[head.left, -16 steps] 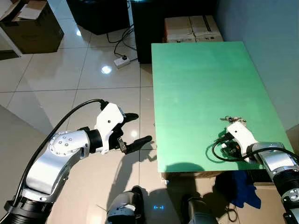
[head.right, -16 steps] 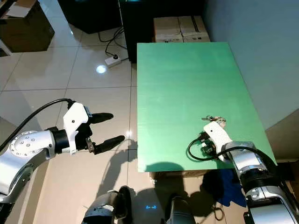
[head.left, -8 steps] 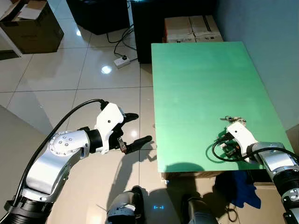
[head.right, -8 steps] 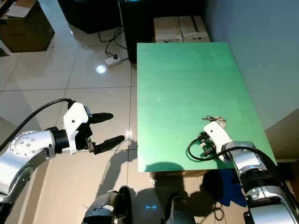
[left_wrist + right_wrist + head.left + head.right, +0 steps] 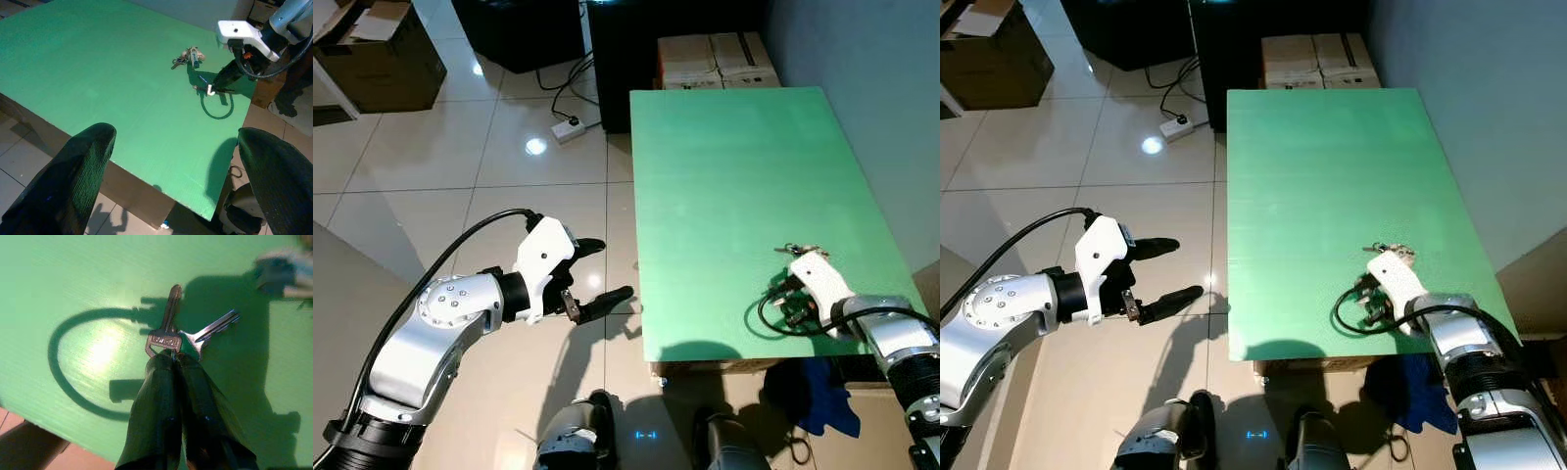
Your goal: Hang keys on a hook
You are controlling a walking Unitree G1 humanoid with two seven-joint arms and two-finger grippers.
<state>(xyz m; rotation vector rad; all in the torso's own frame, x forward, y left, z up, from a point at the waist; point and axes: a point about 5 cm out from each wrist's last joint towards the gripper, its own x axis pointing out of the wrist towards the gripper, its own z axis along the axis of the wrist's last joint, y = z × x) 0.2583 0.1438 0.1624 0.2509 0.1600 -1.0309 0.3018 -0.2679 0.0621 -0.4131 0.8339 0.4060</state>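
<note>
Keys (image 5: 183, 335) pinched by the right gripper (image 5: 176, 363) near the green table's (image 5: 724, 176) front right corner.
Black fingers were pressed together on the key bunch, just above the tabletop. Left gripper (image 5: 597, 269) hovered over the tiled floor (image 5: 440, 157) off the table's left edge, fingers spread apart.
</note>
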